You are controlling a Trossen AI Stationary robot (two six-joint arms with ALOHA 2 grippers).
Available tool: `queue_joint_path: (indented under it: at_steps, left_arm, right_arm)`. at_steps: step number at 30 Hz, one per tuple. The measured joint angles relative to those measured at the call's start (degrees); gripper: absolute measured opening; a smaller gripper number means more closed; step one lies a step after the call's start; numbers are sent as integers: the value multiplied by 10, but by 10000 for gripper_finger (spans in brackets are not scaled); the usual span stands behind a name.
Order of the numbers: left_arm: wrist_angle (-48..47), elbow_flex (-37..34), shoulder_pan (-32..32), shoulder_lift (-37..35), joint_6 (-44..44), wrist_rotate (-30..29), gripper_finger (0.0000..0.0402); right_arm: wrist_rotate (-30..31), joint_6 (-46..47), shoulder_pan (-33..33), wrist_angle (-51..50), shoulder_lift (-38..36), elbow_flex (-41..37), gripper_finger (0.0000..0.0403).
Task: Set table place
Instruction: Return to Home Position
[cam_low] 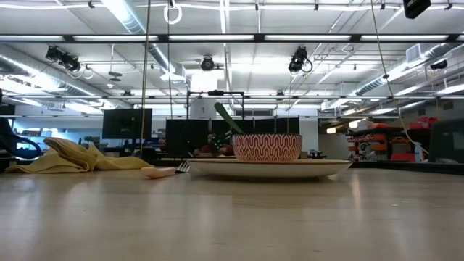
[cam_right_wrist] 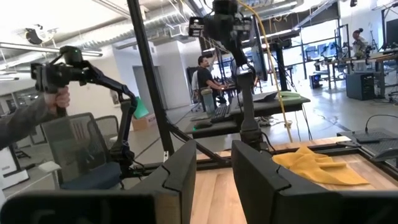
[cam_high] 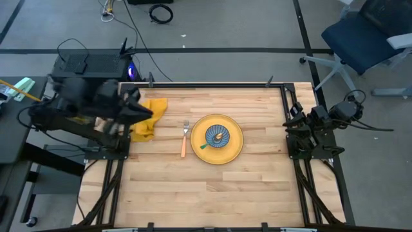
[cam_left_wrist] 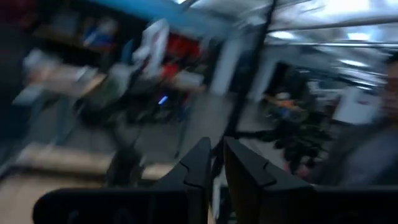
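Now, on your left, the left gripper (cam_left_wrist: 217, 149) hangs above the left part of the crumpled yellow cloth (cam_high: 153, 119), its fingers almost together and holding nothing. The wooden table (cam_high: 212, 187) fills the middle of the high view. On it, the orange fork (cam_high: 185, 138) lies just left of the gold plate (cam_high: 235, 147). The blue bowl (cam_high: 210, 131) sits on the plate with the green spoon (cam_high: 205, 145) leaning in it. At the table's right edge, the right gripper (cam_right_wrist: 214, 149) is empty, its fingers slightly parted.
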Motion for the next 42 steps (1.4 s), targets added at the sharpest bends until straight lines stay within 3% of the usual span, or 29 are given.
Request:
queue_joint_path:
  at_steps: [5,9,17,24,30,34,37,42]
  left_arm:
    - [55,0,-3,-24,55,86,58]
    - [62,0,-3,-50,83,113,61]
    - [57,-13,-2,-145,177,205,51]
    - [89,-140,-2,-293,124,223,57]
    - [170,-289,-2,-431,98,221,61]
    - [212,-374,-2,-512,77,203,56]
    - [233,-422,-3,-517,73,211,52]
    - [278,-464,-3,-511,73,219,53]
  right_arm:
    - [0,-27,0,61,2,3,110]
    - [-11,-78,0,138,0,68,110]
    - [-98,-81,0,24,-1,239,110]
    - [-120,-101,0,20,-1,287,110]
    - [-129,-71,0,27,-1,257,110]
    - [-140,-41,0,133,-1,179,110]
    - [-154,-38,0,191,-1,124,110]
    - [-116,-27,0,247,-21,48,110]
